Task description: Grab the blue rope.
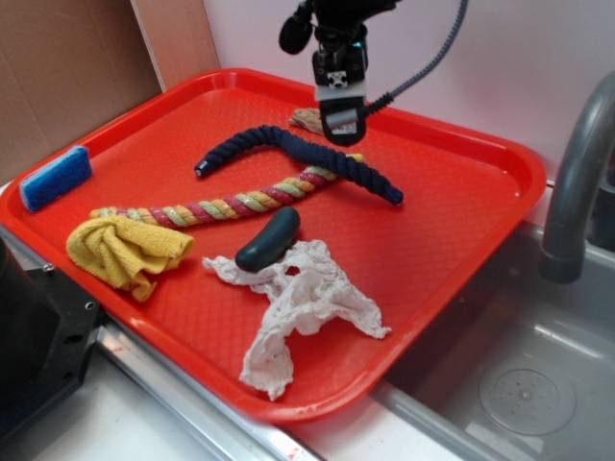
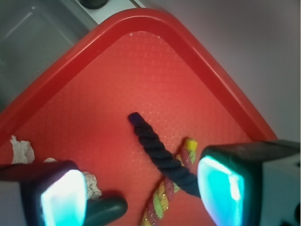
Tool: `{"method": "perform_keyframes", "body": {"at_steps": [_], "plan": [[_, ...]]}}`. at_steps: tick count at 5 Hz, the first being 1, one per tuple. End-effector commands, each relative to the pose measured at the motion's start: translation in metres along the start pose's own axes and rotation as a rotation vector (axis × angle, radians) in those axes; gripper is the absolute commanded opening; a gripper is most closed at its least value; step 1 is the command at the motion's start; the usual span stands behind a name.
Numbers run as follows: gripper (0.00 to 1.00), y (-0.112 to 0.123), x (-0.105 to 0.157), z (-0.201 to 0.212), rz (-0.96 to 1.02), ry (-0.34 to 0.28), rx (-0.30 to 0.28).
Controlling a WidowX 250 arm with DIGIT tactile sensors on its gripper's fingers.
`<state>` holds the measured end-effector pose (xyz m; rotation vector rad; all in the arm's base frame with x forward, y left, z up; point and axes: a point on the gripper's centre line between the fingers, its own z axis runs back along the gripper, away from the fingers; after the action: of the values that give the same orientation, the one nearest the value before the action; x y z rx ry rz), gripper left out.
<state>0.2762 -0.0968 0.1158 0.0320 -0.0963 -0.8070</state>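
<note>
The blue rope [image 1: 240,144] is a thick navy twisted cord lying in a curve across the back of the red tray [image 1: 500,154]. It crosses over the multicoloured rope [image 1: 231,205]. My gripper [image 1: 341,125] hangs above the rope's right end, clear of it. In the wrist view the gripper [image 2: 141,193] is open, with nothing between its two glowing pads. The blue rope [image 2: 155,146] runs diagonally below and passes under the right fingertip [image 2: 221,188], over the striped rope [image 2: 162,202].
On the tray lie a blue sponge [image 1: 56,178], a yellow cloth [image 1: 125,250], a dark green oblong object [image 1: 269,240], a crumpled white cloth [image 1: 298,298] and a tan frayed piece [image 1: 306,119]. A grey faucet [image 1: 577,182] and sink [image 1: 519,384] stand right.
</note>
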Motion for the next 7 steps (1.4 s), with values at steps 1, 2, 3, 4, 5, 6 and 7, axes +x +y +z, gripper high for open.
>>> {"method": "perform_keyframes", "body": {"at_steps": [1,2,3,4,5,6,7], "plan": [[1.0,-0.009,0.012,0.018,-0.003,-0.058,0.027],[1.0,0.009,0.025,-0.015,-0.118,-0.081,0.002],[1.0,0.013,0.039,-0.04,-0.336,-0.111,-0.02],[1.0,0.035,0.052,-0.071,-0.392,-0.037,-0.017],[1.0,0.041,0.049,-0.075,-0.329,-0.01,-0.062],[1.0,0.025,0.05,-0.047,-0.234,0.005,-0.045],[1.0,0.013,0.049,-0.012,-0.179,-0.05,0.003]]}}
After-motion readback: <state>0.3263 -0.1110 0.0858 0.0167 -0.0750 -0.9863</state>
